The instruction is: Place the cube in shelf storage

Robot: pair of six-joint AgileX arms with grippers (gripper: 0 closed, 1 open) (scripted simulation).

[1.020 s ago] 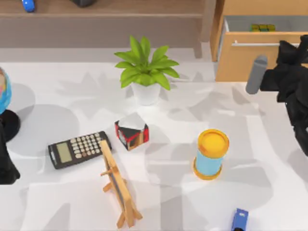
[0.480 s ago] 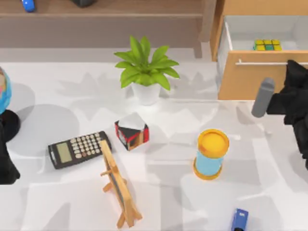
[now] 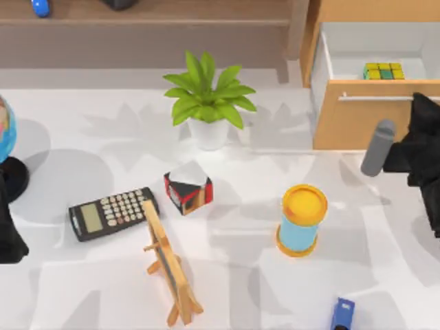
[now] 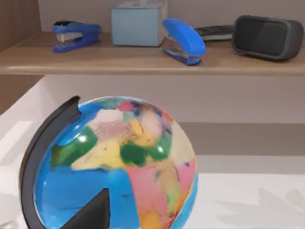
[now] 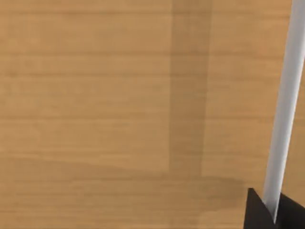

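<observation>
1. The cube (image 3: 384,71) is sitting inside the open light-wood drawer (image 3: 357,124) at the table's far right, near the drawer's front panel, not on the shelf storage (image 3: 151,17) along the back.
2. Right gripper (image 5: 272,210) is right up against the drawer front, fingers pinched around the metal bar handle (image 5: 283,109), so pretty much closed on it.
3. Left arm (image 3: 10,234) is parked at the table's left edge beside the globe (image 4: 114,162); can't tell what its jaws are doing.
4. The shelf holds two blue staplers (image 4: 183,40) and a box.
</observation>
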